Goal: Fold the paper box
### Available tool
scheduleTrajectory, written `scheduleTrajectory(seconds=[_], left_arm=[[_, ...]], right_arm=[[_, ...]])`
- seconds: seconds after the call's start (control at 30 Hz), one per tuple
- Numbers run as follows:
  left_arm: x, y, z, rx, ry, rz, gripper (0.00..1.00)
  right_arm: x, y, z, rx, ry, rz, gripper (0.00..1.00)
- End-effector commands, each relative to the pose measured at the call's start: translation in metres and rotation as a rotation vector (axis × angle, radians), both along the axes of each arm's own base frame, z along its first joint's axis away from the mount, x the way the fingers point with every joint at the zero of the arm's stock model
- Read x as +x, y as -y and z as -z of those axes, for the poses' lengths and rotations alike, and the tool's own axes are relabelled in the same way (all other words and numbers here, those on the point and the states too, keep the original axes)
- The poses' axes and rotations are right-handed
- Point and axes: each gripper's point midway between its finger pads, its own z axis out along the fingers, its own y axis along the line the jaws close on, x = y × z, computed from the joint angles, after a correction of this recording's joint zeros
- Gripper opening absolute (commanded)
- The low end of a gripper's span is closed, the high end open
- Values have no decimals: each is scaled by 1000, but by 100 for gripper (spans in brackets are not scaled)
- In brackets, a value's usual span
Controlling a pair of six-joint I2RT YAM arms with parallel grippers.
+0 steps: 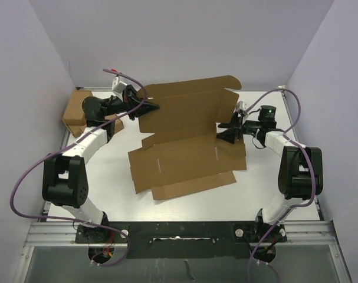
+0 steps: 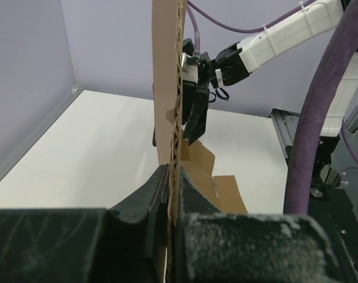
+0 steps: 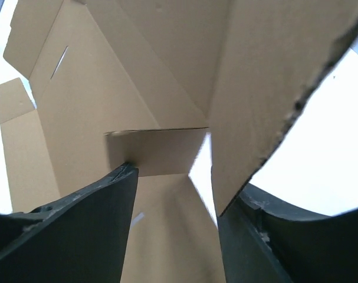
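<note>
Two claws work the paper box.

Left claw: fully closed, pinching the left edge of the raised rear panel. In its wrist view the cardboard edge rises straight up from between its fingers.

Right claw: roughly half open, straddling a side flap at the far end of that panel. Cardboard sits between its fingers, but no clamp is visible.

The rest of the sheet lies flat on the table, below both claws and on their near side.

Risks (my judgement):
- The left pinch is at the very edge, so a tug could slip it and the panel would drop flat.
- If the right claw closes off-line it may crush the flap or catch the wrong layer.
- Uneven motion between the claws would twist the panel and crease it off its score.
- Nothing weights the flat portion, so it may slide or lift.
</note>
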Motion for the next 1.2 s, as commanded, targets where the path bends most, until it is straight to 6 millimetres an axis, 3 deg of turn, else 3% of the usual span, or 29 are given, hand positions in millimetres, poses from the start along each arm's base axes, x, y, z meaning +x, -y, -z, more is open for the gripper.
scheduleTrajectory(seconds=[0.0, 0.37, 0.7, 1.0, 1.17], left_arm=[[-9, 1, -8, 4, 69, 6, 0], [-10, 1, -5, 4, 81, 5, 0], [-8, 0, -2, 14, 80, -4, 0], [-8, 0, 1, 23, 82, -9, 0], [-9, 1, 0, 22, 86, -5, 0]], right_arm=[[9, 12, -22, -1, 84, 46, 55], [0, 19, -26, -27, 90, 48, 57], [-3, 47, -41, -94, 101, 83, 63], [-6, 62, -66, -108, 78, 123, 74], [-2, 61, -92, -57, -3, 164, 80]])
